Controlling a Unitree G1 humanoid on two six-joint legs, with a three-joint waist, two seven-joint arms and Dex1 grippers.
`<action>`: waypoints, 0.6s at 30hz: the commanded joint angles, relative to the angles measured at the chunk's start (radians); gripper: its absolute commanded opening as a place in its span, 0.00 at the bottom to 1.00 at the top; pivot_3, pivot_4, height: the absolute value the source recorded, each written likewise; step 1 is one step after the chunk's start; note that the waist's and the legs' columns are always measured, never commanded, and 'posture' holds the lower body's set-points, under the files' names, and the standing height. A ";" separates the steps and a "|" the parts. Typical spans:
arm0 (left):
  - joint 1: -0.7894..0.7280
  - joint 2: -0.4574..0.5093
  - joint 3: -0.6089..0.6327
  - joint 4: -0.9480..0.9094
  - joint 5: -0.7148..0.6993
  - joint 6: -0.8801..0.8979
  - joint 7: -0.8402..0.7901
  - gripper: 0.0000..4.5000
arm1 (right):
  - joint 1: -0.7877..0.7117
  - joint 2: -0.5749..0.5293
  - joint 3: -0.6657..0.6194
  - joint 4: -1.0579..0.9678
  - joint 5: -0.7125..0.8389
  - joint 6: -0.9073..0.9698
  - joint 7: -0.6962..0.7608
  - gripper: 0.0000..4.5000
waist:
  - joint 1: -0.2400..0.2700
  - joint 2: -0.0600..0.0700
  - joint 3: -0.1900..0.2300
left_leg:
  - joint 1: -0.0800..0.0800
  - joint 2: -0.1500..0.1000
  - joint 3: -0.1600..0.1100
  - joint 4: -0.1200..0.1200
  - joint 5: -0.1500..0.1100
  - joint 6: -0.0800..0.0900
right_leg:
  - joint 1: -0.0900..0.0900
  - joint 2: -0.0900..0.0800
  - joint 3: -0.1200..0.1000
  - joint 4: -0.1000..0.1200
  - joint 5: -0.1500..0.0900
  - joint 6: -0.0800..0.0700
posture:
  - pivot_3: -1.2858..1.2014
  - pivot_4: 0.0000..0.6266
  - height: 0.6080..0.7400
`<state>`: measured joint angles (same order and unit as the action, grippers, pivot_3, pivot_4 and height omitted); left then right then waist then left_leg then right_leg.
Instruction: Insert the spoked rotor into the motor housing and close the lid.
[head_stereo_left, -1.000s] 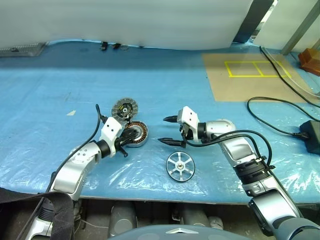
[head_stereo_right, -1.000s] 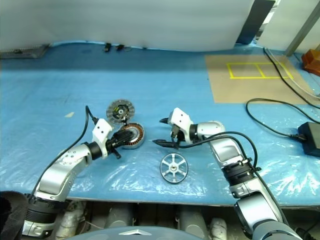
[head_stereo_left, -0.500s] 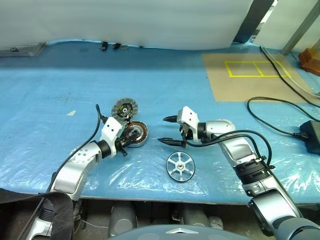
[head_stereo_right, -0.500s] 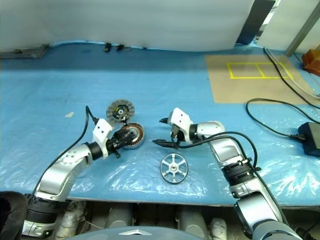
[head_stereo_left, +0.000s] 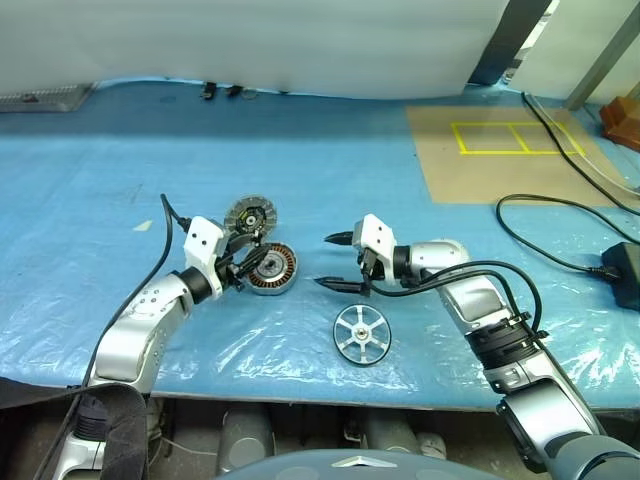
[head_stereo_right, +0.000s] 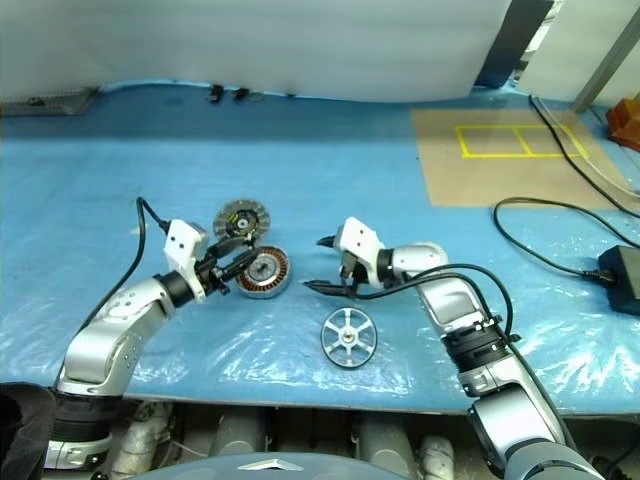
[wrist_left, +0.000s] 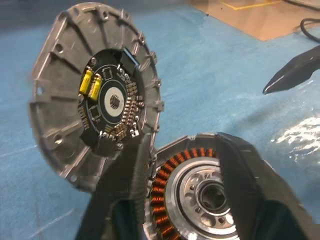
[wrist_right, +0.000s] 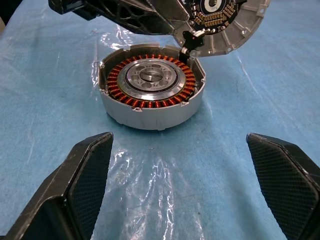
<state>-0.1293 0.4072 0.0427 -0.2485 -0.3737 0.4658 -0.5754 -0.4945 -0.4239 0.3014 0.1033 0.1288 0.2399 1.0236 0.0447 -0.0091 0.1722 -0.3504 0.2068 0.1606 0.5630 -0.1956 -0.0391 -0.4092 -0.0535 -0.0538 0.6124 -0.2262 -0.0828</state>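
Motor housing (head_stereo_left: 270, 269) is seen flat on the sheet, left of centre, windings up, nothing inserted. The lid (head_stereo_left: 248, 215) is found at 11 o'clock of it, tilted up with its circuit face showing and its lower edge at the housing's far rim. The spoked rotor (head_stereo_left: 360, 334) lies flat at about 4 o'clock of the housing, apart from it.

Change since one second ago: the left gripper (head_stereo_left: 243, 262) has been raised a little and opened partly, its fingers staying at the housing's left rim. Housing, lid and rotor are unmoved. The right gripper (head_stereo_left: 326, 261) has been kept in place at 3 o'clock of the housing.

Left fingers are partly spread. In the left wrist view one finger is seen against the lid's lower rim and the other over the housing, with nothing clamped between them. The right jaws are spread wide and hold nothing.

Surface: blue plastic sheet (head_stereo_left: 100, 200), wrinkled near the front edge. A brown board with yellow tape (head_stereo_left: 500, 160) is noted at 1 o'clock, a black cable (head_stereo_left: 560, 215) and a black adapter (head_stereo_left: 625, 272) at 3 o'clock, and a white backdrop (head_stereo_left: 250, 40) behind.

Whether the lid rests on the housing rim or on the finger cannot be made out. The adapter is cut off by the frame edge.
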 joint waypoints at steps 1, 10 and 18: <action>-0.014 -0.007 -0.009 -0.026 0.001 -0.011 0.005 0.22 | -0.010 0.004 -0.008 -0.012 0.000 -0.018 -0.003 1.00 | 0.000 0.000 0.000 | 0.000 0.000 0.000 0.000 0.000 0.000 | 0.000 0.000 0.000 0.000 0.000 0.000 | 0.52 0.24 1.00; -0.013 -0.009 -0.089 0.003 0.083 -0.024 0.019 0.01 | -0.020 0.000 -0.014 -0.003 -0.002 -0.021 -0.005 1.00 | -0.001 0.000 0.000 | 0.000 0.000 0.000 -0.001 0.000 0.000 | 0.000 0.000 0.000 -0.001 0.000 0.000 | 0.52 0.24 1.00; 0.020 -0.019 -0.111 0.019 0.116 -0.045 0.017 0.01 | -0.021 -0.001 -0.015 -0.007 -0.001 -0.018 -0.005 1.00 | 0.000 0.000 0.000 | 0.000 0.000 0.000 -0.001 0.000 0.000 | 0.000 0.000 0.000 -0.002 0.000 0.000 | 0.52 0.24 1.00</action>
<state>-0.1130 0.3883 -0.0663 -0.2162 -0.2630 0.4396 -0.5579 -0.4978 -0.4244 0.3003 0.1139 0.1268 0.2380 1.0205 0.0448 -0.0090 0.1723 -0.3504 0.2067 0.1605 0.5619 -0.1956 -0.0390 -0.4091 -0.0535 -0.0541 0.6108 -0.2261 -0.0826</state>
